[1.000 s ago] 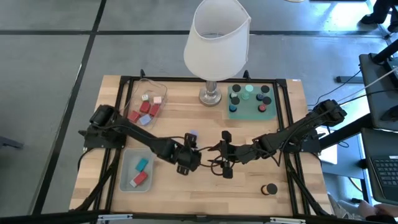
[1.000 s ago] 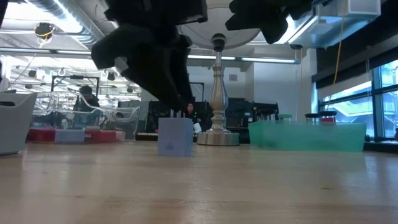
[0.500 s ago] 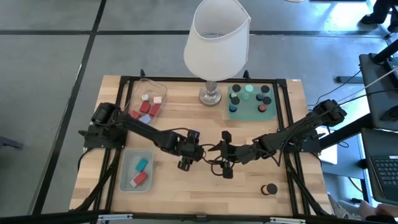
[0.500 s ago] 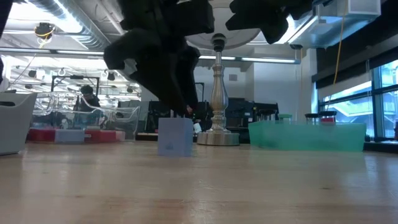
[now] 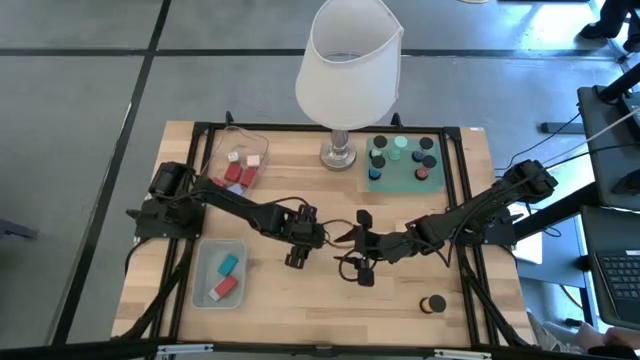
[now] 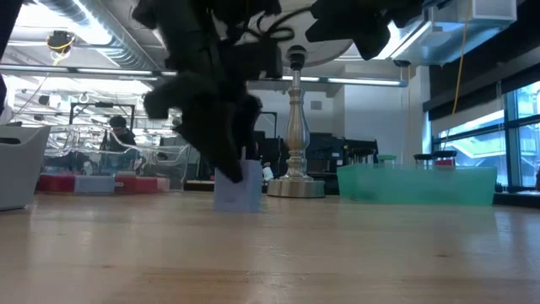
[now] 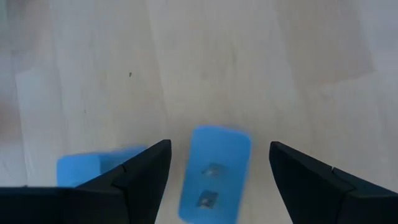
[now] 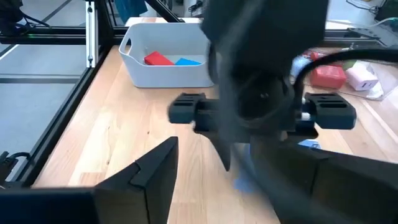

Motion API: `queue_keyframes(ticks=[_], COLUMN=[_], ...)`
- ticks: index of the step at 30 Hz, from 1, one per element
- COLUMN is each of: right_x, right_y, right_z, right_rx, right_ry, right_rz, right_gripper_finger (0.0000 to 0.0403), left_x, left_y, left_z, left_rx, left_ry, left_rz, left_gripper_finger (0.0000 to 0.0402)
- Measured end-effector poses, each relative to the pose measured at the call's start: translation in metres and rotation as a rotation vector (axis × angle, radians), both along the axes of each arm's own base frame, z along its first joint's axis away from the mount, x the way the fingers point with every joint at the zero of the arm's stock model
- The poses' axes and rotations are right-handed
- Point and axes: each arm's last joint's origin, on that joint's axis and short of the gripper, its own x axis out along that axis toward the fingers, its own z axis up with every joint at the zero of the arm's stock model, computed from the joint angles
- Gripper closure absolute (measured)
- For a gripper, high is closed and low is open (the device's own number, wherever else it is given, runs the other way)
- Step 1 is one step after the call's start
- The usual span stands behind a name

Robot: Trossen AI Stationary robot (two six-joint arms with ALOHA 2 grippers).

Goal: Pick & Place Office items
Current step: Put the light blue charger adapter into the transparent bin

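A lavender-blue block stands upright on its end on the wooden table, near the middle. My left gripper slants down over it and is open. Its two fingers stand on either side of the block with a gap on each side, touching nothing. From overhead the gripper hides the block; the low view shows the block partly behind it. My right gripper hangs just to the right, open, with nothing between its fingers. A black cap lies near the table's front right.
A big white-shaded lamp stands at the far middle. A clear tray with red, pink and lavender blocks is at the far left. A grey-blue bin holding teal and red blocks is at the near left. A green mat with several caps is at the far right.
My left gripper has moved toward the table's far edge and down over the lavender block, which it now covers in the high view. The block has stayed where it was. My right gripper has kept still.
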Motion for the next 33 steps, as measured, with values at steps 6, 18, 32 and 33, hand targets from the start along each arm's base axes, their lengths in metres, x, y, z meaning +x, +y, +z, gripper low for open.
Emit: queue_keyframes(ticks=[6, 18, 32, 33], right_x=[0.000, 0.000, 0.000, 0.000], right_y=[0.000, 0.000, 0.000, 0.000], right_z=[0.000, 0.000, 0.000, 0.000], right_rx=[0.001, 0.001, 0.000, 0.000], right_ry=[0.000, 0.000, 0.000, 0.000], right_rz=[0.002, 0.003, 0.000, 0.000], right_gripper_finger=[0.0199, 0.0199, 0.0199, 0.0199], left_x=[-0.005, -0.014, -0.086, -0.096], left_y=[0.009, -0.003, 0.010, 0.013], left_z=[-0.016, -0.009, 0.089, 0.096], left_rx=[0.001, -0.012, 0.153, 0.170], left_ry=[-0.014, 0.005, -0.298, -0.322], left_rz=[0.017, -0.014, 0.670, 0.727], left_gripper_finger=[0.0132, 0.0269, 0.0275, 0.0275])
